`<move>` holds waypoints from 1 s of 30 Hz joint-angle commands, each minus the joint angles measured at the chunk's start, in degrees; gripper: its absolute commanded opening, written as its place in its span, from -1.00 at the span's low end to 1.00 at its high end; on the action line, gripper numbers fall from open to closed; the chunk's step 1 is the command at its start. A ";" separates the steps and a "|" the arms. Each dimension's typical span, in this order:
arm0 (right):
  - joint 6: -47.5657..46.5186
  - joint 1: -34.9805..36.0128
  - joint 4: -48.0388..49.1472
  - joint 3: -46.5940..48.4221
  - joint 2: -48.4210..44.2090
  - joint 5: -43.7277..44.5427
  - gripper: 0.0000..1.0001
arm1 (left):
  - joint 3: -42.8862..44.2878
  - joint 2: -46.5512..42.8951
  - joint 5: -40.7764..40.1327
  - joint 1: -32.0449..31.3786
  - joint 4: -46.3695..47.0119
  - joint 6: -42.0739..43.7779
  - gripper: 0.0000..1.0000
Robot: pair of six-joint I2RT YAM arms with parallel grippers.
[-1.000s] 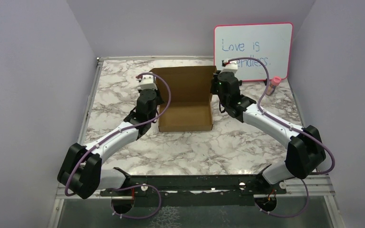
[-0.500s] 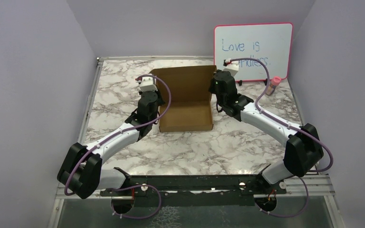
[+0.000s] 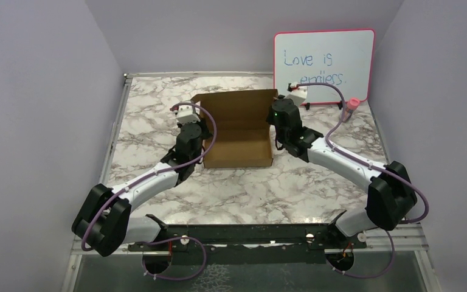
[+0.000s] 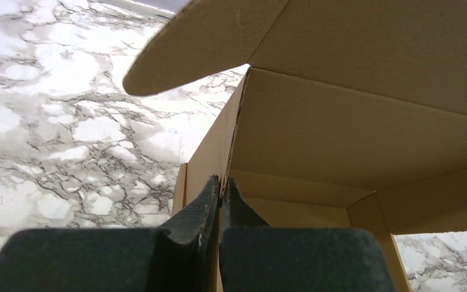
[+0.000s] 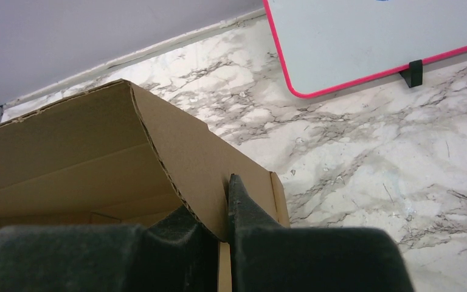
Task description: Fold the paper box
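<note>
The paper box is a brown cardboard mailer in the middle of the marble table, its lid standing up at the far side. My left gripper is at the box's left side. In the left wrist view, the left gripper is shut on the left side flap of the paper box's lid. My right gripper is at the lid's right end. In the right wrist view, the right gripper is shut on the lid's rounded side flap, part of the paper box.
A pink-framed whiteboard with blue writing leans on the back wall at the far right; it also shows as the whiteboard. A small pink-capped bottle stands below it. Purple walls close in the left, right and back.
My right gripper has moved slightly nearer with the flap, and the lid has tipped slightly forward. The left arm has shifted slightly nearer, still clamped on the lid's left side flap.
</note>
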 commanded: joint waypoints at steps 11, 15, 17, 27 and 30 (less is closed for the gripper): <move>6.61 2.02 -2.60 -8.97 -2.49 1.25 -0.77 | -9.79 -4.54 3.09 -1.88 -1.82 -6.34 -0.91; 7.35 1.98 -2.10 -11.92 -3.31 1.31 -0.76 | -12.42 -6.45 4.24 -1.88 -1.79 -7.95 -0.87; 7.51 1.98 -1.93 -13.31 -4.07 0.47 -0.72 | -13.66 -7.56 5.12 -1.88 -1.80 -8.88 -0.84; 5.92 2.06 0.65 -20.93 -12.11 -4.33 -0.42 | -19.63 -17.91 8.81 -1.88 -2.25 -10.73 -0.27; 5.70 1.99 0.93 -23.38 -14.92 -6.02 -0.31 | -21.20 -21.50 10.63 -1.88 -4.22 -11.40 -0.06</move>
